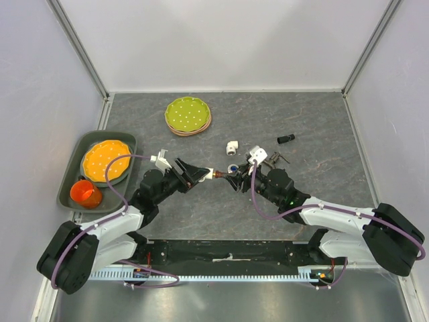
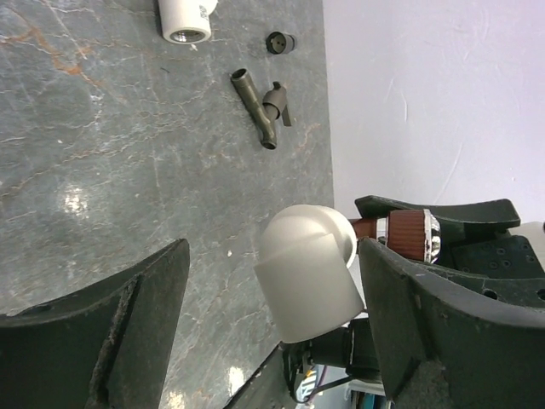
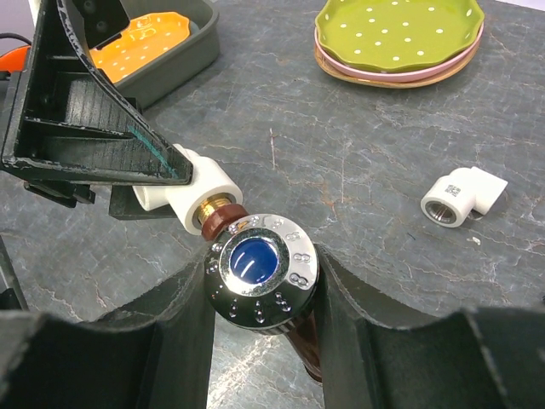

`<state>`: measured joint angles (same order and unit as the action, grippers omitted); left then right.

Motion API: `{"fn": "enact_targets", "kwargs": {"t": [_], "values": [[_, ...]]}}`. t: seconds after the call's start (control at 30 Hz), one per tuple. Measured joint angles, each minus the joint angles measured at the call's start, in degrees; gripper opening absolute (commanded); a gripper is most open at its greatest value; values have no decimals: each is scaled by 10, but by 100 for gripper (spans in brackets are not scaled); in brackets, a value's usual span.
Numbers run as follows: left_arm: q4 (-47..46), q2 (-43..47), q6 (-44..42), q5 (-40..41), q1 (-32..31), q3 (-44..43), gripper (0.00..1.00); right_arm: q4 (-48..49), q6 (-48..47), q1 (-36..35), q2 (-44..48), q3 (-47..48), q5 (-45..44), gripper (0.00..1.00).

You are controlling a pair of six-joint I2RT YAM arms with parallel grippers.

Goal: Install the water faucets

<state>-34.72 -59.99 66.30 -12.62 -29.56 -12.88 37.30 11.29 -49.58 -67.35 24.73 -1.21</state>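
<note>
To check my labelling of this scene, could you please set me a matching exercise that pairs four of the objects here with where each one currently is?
Things:
1. reddish-brown faucet
2. dark grey faucet
3. orange cup
4. green plate

Places:
A. on top of a pink plate
B. lying loose on the table
C. in the jaws of the right gripper, its thread in a white elbow fitting
D. in the grey tray

Pairs: 1-C; 2-B; 3-D; 4-A
</note>
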Motion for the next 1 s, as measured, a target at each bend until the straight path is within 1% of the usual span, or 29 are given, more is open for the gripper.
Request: {"fn": "enact_targets", "kwargs": {"t": [0.1, 0.13, 0.3, 0.33, 0.4, 0.43, 0.53, 0.6, 0.7, 0.73, 0.8, 0.83, 0.87, 1.0], "values": [[-20, -7, 12, 0, -5, 0, 79, 4, 3, 0, -2, 0, 1, 0], [-26, -9, 14, 0, -7, 0, 72, 5, 4, 0, -2, 0, 1, 0], [-52, -10, 21, -6, -11, 0, 59, 5, 11, 0, -3, 0, 1, 0], [-57, -10, 22, -10, -11, 0, 54, 5, 13, 0, -5, 0, 1, 0], [-61, -10, 23, -10, -11, 0, 49, 5, 18, 0, -7, 0, 0, 0], [-62, -10, 23, -10, -10, 1, 45, 8, 21, 0, -7, 0, 0, 0], [-66, -10, 23, -11, -10, 2, 38, 10, 27, 1, -7, 0, -1, 0], [-71, -11, 23, -11, -10, 4, 35, 12, 32, 1, -7, 0, -2, 0], [-82, -10, 23, -12, -10, 10, 26, 11, 40, 2, -7, 0, -3, 0], [-85, -10, 23, -12, -10, 11, 20, 10, 43, 2, -7, 0, -3, 0], [-93, -11, 22, -13, -10, 16, 13, 7, 51, 4, -7, 0, -3, 0], [-99, -11, 20, -14, -10, 19, 4, 4, 57, 5, -7, 1, -3, 0], [-104, -12, 17, -15, -11, 23, 2, -2, 63, 7, -7, 4, 0, 0], [-129, -12, 3, -25, -11, 35, 2, -43, 103, 27, -12, 30, 23, 0]]}}
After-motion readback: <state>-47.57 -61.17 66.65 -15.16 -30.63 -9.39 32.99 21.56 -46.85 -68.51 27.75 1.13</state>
